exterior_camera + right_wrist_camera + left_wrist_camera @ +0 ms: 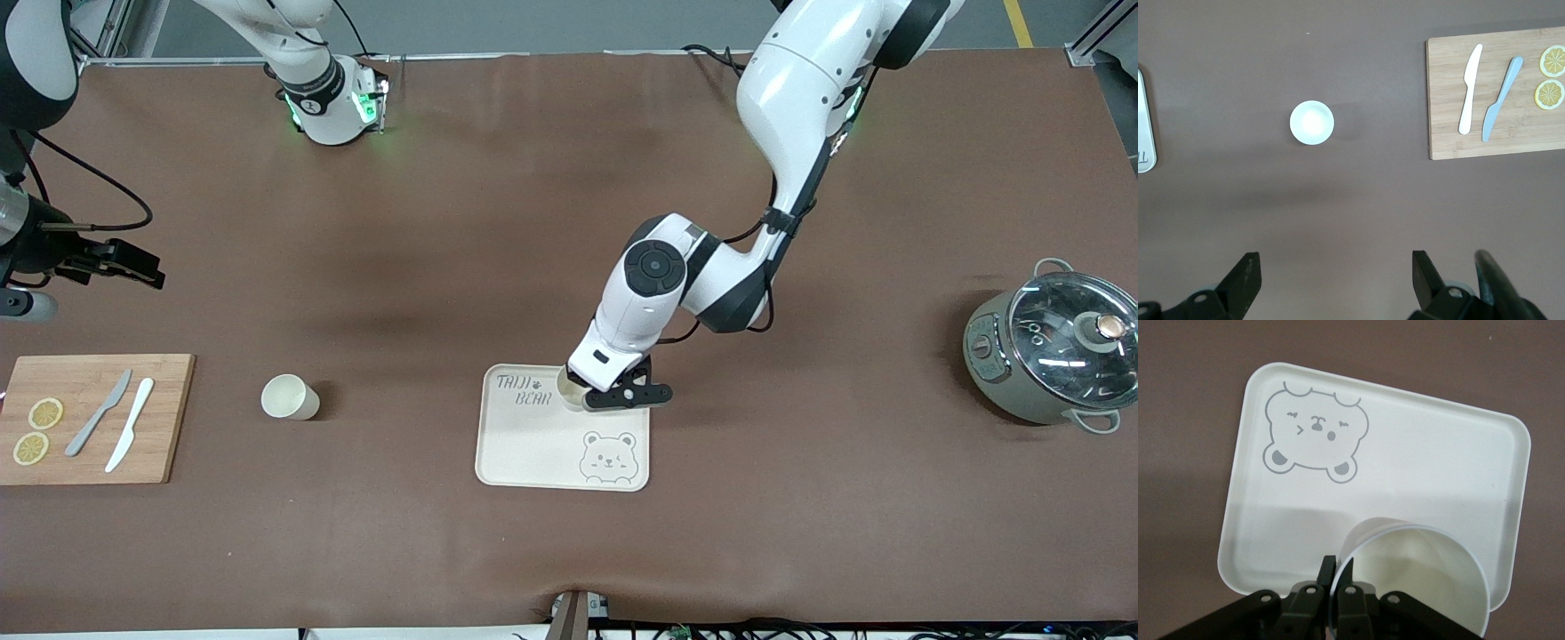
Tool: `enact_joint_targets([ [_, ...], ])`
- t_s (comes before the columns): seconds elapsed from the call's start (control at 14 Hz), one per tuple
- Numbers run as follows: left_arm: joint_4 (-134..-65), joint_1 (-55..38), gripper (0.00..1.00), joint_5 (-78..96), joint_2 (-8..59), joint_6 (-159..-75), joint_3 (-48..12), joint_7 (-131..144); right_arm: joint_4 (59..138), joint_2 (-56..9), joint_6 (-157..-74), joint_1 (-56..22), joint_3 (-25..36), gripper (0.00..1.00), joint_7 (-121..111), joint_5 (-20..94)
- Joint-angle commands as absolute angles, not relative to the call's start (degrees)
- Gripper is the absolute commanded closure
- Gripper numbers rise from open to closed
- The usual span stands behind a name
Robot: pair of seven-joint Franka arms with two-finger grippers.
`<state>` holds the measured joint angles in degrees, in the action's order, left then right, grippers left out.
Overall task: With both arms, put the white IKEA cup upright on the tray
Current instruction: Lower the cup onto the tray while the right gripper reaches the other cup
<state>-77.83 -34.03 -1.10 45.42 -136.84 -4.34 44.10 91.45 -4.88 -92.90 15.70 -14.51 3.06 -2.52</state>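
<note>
The cream rectangular bear-face tray (533, 444) lies nearest. Over its upper edge the left claw (594, 397) pinches a white plastic cup's (1418, 580) rim; an off-level release could topple it. A second white cup (289, 397) stands upright on the brown desk (444, 267). The right claw (1331, 283) waits, spread wide and empty.

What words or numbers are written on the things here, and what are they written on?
"TAIJI BEAR": on the tray, in the corner next to the cup that the left hand grips by its rim.
The pot has a panel on its side, too small to read.
Nothing else carries readable writing.
</note>
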Motion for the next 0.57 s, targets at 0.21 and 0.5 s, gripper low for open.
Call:
enact_joint_targets([
  [0.21,-83.9,-34.2,1.0,-5.9,43.9,-141.6,-3.7,45.4,91.8,-4.2,-93.0,16.3,-14.9,0.0,3.3,-3.2],
  [0.5,-86.0,-34.1,1.0,-6.2,43.9,-143.9,-3.7,45.4,91.8,-4.0,-94.3,16.0,-14.9,0.0,3.3,-3.2],
])
